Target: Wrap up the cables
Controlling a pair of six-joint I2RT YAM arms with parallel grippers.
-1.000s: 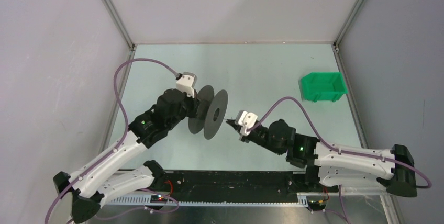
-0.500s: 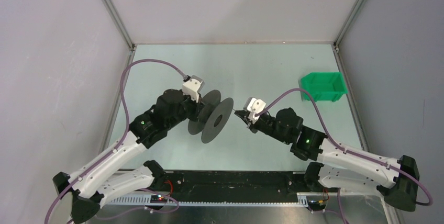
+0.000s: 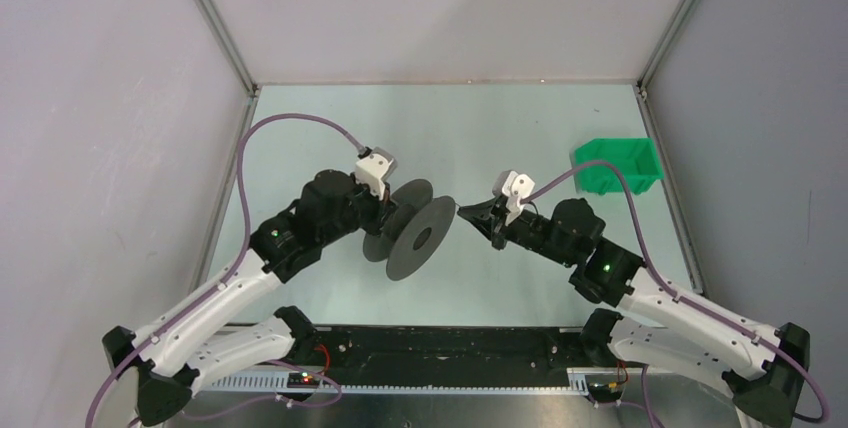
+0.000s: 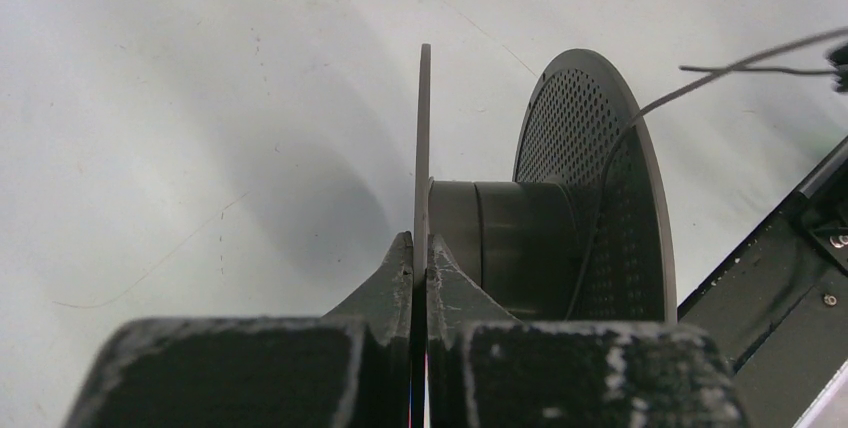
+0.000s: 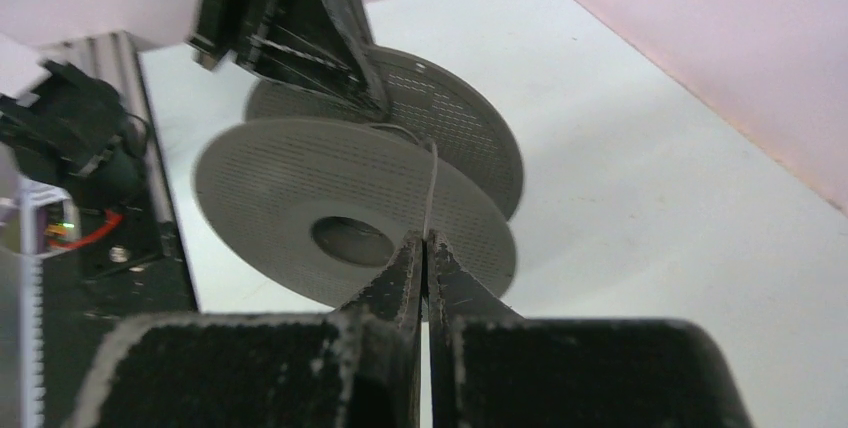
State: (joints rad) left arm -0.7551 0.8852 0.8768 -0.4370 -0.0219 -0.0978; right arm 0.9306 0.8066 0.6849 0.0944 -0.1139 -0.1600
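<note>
The table (image 3: pixel 480 128) is a flat, pale green sheet with a faint sheen, walled on three sides by plain matte panels. Two arms of white shells and black joints reach inward from its near edge, each trailing a smooth purple hose.

Between them is a dark grey plastic spool (image 3: pixel 405 248), tipped at an angle. It has two thin round discs, both peppered with fine holes, joined by a smooth cylindrical drum (image 4: pixel 520 248), and the nearer disc has a round centre hole. Far off to the right sits a glossy green bin (image 3: pixel 617 166), boxy with an open top.

The left gripper (image 4: pixel 420 248) has its rough black fingers pressed together on the edge of one disc, which stands like a blade between them. The right gripper (image 5: pixel 425 243) sits just beside the rim of the other disc, its jaws drawn tight together.

The cable (image 4: pixel 700 81) is a very thin black wire. It rises off the drum, crosses the inner face of the perforated disc and runs out through the air toward the right gripper. In the right wrist view, the cable (image 5: pixel 431 193) drops straight into the seam between those fingertips and looks pinched there, though it is too fine to be sure.
</note>
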